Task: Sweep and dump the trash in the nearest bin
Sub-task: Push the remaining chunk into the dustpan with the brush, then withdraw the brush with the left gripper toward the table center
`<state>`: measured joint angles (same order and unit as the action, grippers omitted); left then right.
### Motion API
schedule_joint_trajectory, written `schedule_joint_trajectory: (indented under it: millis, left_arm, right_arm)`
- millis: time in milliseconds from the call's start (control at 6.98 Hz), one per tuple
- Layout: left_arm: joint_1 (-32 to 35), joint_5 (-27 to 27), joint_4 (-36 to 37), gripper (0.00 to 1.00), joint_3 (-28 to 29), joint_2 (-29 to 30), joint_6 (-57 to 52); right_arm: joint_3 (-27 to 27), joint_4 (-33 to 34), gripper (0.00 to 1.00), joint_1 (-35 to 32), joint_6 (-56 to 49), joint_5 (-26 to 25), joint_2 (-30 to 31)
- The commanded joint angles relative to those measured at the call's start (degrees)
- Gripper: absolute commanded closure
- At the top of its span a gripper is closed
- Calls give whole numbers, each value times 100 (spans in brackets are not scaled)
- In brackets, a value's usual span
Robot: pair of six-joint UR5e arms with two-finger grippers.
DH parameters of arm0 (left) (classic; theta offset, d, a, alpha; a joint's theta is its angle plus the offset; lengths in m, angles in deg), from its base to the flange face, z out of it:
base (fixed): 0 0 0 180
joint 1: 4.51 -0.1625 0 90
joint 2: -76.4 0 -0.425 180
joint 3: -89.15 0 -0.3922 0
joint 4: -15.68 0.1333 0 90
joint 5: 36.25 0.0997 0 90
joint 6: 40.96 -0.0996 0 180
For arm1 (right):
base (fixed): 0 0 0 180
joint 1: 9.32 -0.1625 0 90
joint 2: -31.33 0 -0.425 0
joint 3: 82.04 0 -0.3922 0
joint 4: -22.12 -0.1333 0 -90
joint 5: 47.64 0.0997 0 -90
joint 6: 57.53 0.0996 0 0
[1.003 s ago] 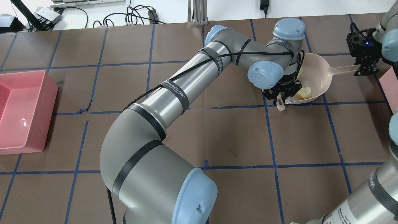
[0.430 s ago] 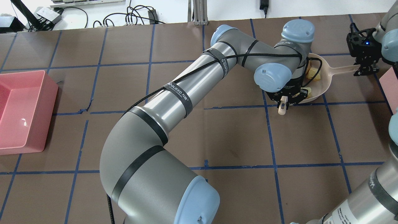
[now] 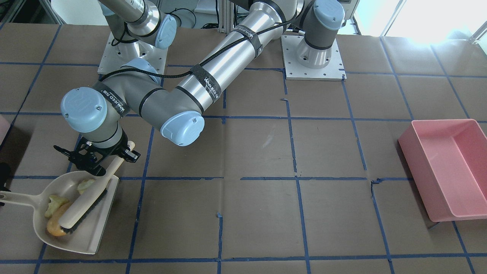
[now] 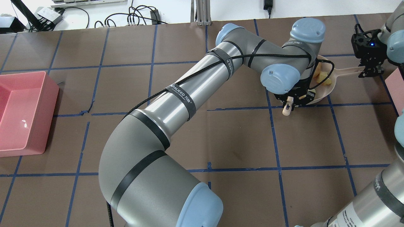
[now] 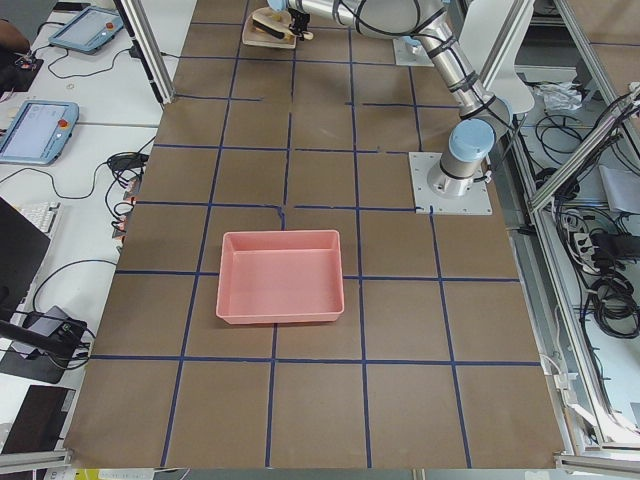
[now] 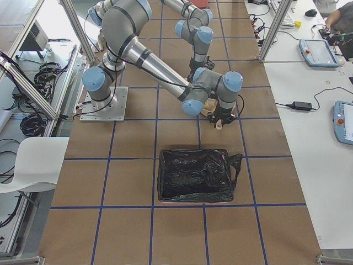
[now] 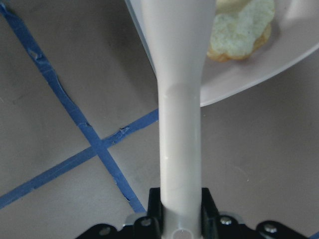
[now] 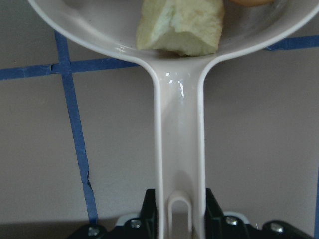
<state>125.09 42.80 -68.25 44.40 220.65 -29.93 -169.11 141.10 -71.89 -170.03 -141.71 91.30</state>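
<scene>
Beige plastic is seen nearest the operators' side of the table (image 3: 258,220): a dustpan (image 3: 86,236) is laid flat on the brown paper cover, ruled into squares by blue tape. All the trash is held inside it. An orange-brown lump (image 3: 52,229) is lodged against the pan's curved wall, a pale chunk (image 3: 54,201) is set just beside it towards the pan's handle, and a second pale chunk (image 3: 86,185) is found farther back, near the rim. A hand brush (image 3: 81,203) is laid bristles-down across the pan, its head end against the orange-brown lump and its handle slanted out past the pan's edge. Just behind the pan, that handle is clenched by the left gripper (image 3: 99,163); in the left wrist view it is seen pinched between the fingers (image 7: 207,209). The pan's own long handle is pointed sideways and is clamped by the right gripper (image 4: 369,72), whose fingers are seen closed on either side of it in the right wrist view. Beyond that gripper, only a slanted corner of the pale pink bin (image 4: 398,90) is shown, near the pan but apart from it. At the table's opposite end a deeper pink tub (image 3: 437,163) is stood, well apart from the rest. Farthest back, the left arm (image 3: 224,64) is stretched across from its base plate (image 3: 331,72) at the far edge.
</scene>
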Motion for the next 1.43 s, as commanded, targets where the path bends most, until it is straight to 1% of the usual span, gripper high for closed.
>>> schedule_joint_trajectory:
  millis: [0, 143, 430, 573, 717, 860, 1003, 1147, 1290]
  left_arm:
    - [-48, -21, -254, 100, -34, -343, 49]
    - [-66, 5, -612, 100, -60, -563, 49]
    - [-259, 110, -747, 100, -209, -705, 66]
    - [-295, 267, -730, 100, -479, -749, 162]
    - [-373, 443, -782, 100, -891, -1019, 259]
    - [-670, 688, -992, 100, -1383, -1536, 408]
    - [-960, 778, -976, 100, -2023, -1950, 461]
    - [-1189, 761, -881, 100, -2943, -2467, 497]
    - [-1426, 944, -218, 100, -4013, -3134, 593]
  right_arm:
    - [-3, 3, 99, 0, 0, 2, -3]
    - [-3, -6, 99, 0, 0, -7, -3]
    - [-20, 3, 99, 0, -9, -7, 6]
    - [-21, 12, 99, 0, 0, 2, -3]
    - [-21, 20, 99, 9, 0, 28, -3]
    - [-12, 12, 99, 43, -9, 98, -3]
    - [6, 12, 99, 79, -9, 116, -3]
    - [-3, 3, 99, 157, -26, 438, 6]
    - [-3, -32, 99, 323, -18, 607, 15]
